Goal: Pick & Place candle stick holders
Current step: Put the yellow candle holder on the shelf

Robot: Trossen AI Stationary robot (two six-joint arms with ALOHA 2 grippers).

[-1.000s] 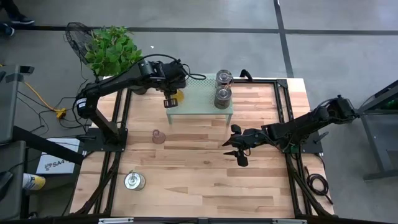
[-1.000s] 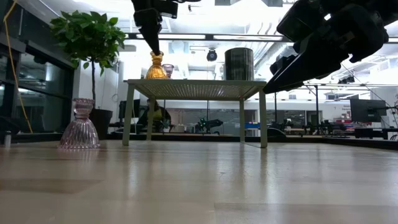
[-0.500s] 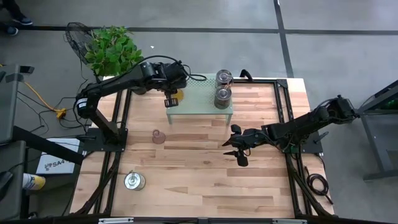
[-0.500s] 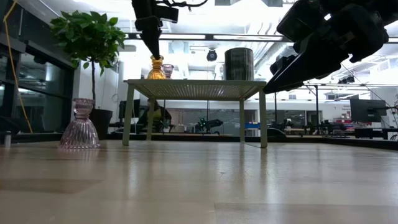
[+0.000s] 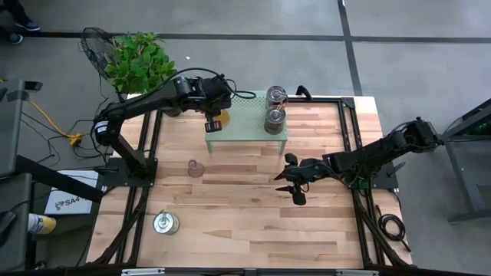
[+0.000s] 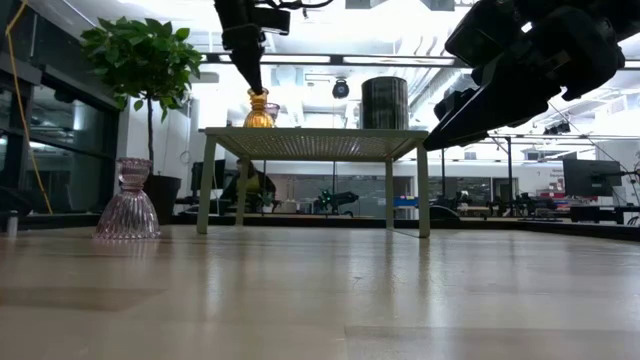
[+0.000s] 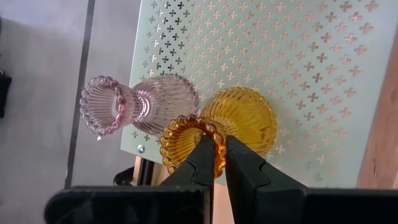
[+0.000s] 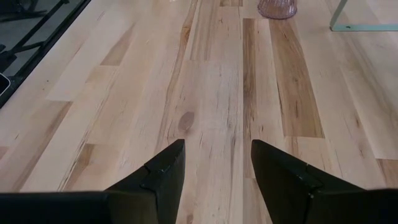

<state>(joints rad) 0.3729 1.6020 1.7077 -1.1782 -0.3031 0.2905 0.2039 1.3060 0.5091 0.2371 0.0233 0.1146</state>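
Observation:
An amber glass holder (image 7: 239,118) and a pale pink glass holder (image 7: 140,106) stand side by side on their bases at the left end of a small pale-green perforated stand (image 5: 247,123). Two metallic holders (image 5: 275,119) (image 5: 276,95) stand on its right end. Another pink holder (image 5: 196,169) and a silvery holder (image 5: 165,222) stand on the wooden table. My left gripper (image 7: 219,158) is shut on the amber holder. My right gripper (image 8: 214,165) hangs open and empty above the middle of the table (image 5: 295,184). My left gripper pinches the amber holder's beaded top rim (image 7: 216,140) between its two fingers; one finger (image 7: 202,155) lies over the mouth and the other outside it. The fingers come from above, pointing down (image 6: 250,60). The holder stands upright with its base on the stand (image 6: 258,120).
A potted plant (image 5: 138,61) stands beyond the table's far left corner. The stand's legs (image 6: 205,185) rest on the table's far middle. Bare wood lies between the stand and the near edge. Black frame rails (image 5: 146,192) run along both table sides.
My left gripper has shifted a little toward the table's right over the stand. The amber holder has slid with it, upright and on the stand, and now stands in front of the pink holder in the low view.

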